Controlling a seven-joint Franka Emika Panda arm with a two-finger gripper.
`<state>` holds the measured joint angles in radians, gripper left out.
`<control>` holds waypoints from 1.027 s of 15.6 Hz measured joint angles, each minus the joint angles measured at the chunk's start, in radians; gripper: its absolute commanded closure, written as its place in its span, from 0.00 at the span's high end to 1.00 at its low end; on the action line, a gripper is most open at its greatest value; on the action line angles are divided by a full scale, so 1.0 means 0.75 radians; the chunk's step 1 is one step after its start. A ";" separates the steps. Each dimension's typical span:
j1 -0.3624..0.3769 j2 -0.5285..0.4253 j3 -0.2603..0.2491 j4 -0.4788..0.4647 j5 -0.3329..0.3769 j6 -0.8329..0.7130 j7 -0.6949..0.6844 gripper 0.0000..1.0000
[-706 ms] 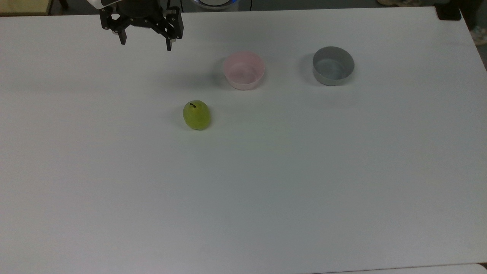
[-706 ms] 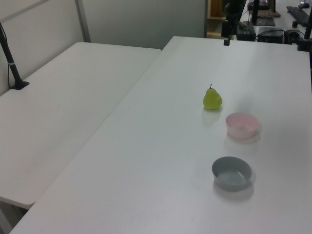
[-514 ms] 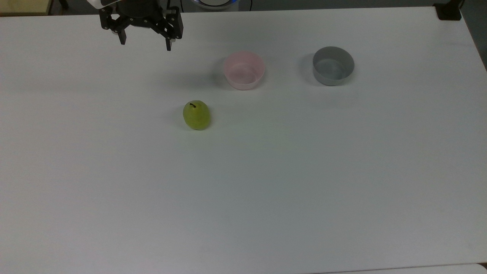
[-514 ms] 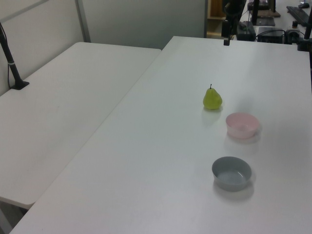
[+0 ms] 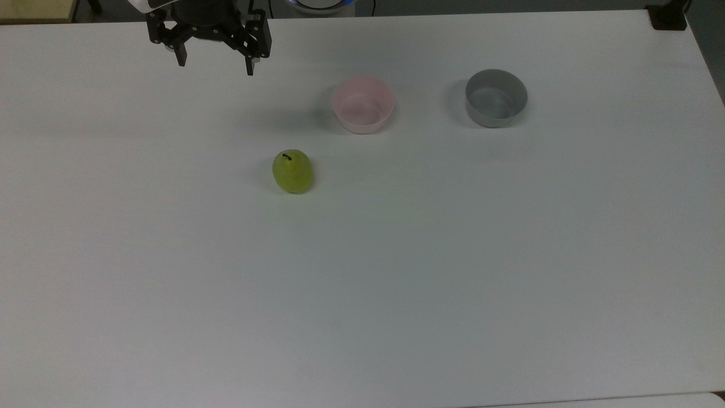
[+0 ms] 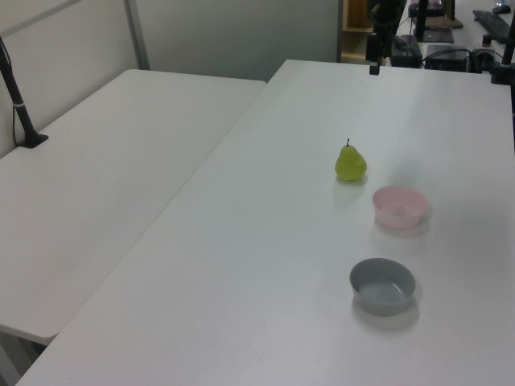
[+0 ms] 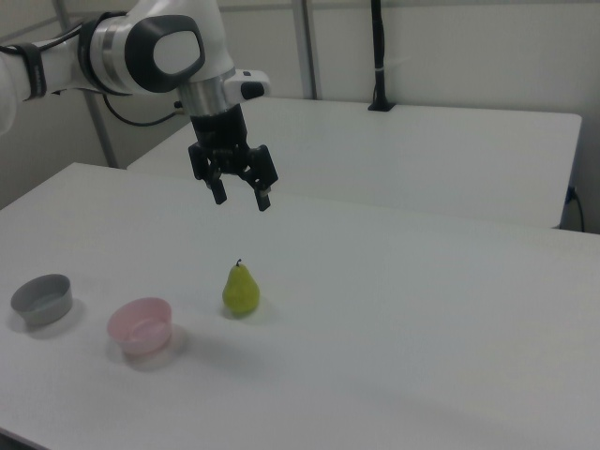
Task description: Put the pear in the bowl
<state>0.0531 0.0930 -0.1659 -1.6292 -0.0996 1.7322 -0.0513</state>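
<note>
White tabletop (image 5: 396, 272) carries the pear (image 5: 293, 170), upright, near the pale pink bowl (image 5: 363, 104); a grey bowl (image 5: 496, 97) sits farther toward the top view's right. Above, well apart from the pear, the gripper (image 7: 241, 197) hangs with fingers spread, grasping nothing.

From the top view we looked almost straight down on the white table (image 5: 396, 272), with the gripper (image 5: 215, 65) at the frame's upper left. The left view stood higher and farther off at one end, looking along the table (image 6: 265, 265) with a second table (image 6: 105, 177) on its left. The right view sat low and near, facing the arm. All three shared the pear (image 5: 292, 171) (image 6: 350, 164) (image 7: 241, 290), the bowl (image 5: 363, 104) (image 6: 398, 207) (image 7: 140, 327) and the grey bowl (image 5: 496, 97) (image 6: 382, 285) (image 7: 42, 299).
</note>
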 measured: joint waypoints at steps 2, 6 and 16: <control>0.000 0.000 0.000 0.000 0.000 0.000 0.000 1.00; 0.000 0.000 0.000 0.000 0.001 0.000 -0.014 1.00; 0.029 0.145 0.004 -0.015 0.028 0.044 -0.065 1.00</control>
<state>0.0748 0.2019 -0.1632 -1.6402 -0.0784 1.7650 -0.1001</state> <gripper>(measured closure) 0.000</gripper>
